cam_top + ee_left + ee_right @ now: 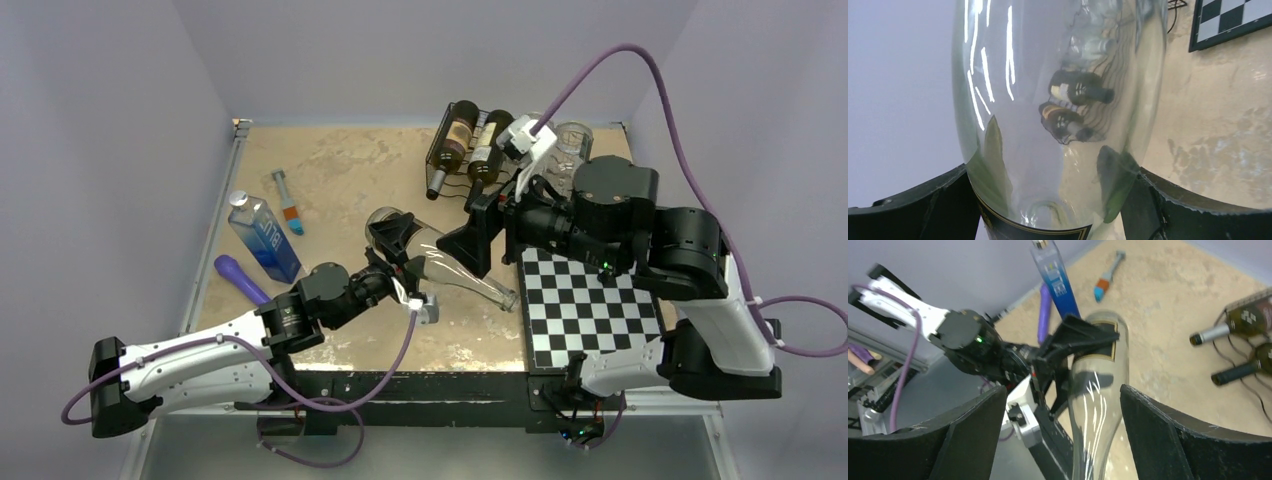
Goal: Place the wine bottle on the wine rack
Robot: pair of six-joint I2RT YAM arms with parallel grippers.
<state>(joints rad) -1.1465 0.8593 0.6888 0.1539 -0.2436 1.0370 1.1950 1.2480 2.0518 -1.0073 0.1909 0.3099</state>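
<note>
The clear glass wine bottle [450,262] is held slanted at mid-frame, its base clenched by the left gripper [393,238] — the right gripper [470,245] is spread open near it, probably for a handover toward the black wire wine rack [436,172], upper centre.

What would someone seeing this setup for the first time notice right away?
A clear wine bottle slants across mid-table, its base end clamped in the left tool, while the right tool stands open nearby. At the far edge, the black wire wine rack already carries two dark bottles. A black-and-white chessboard sits at the near right.
</note>
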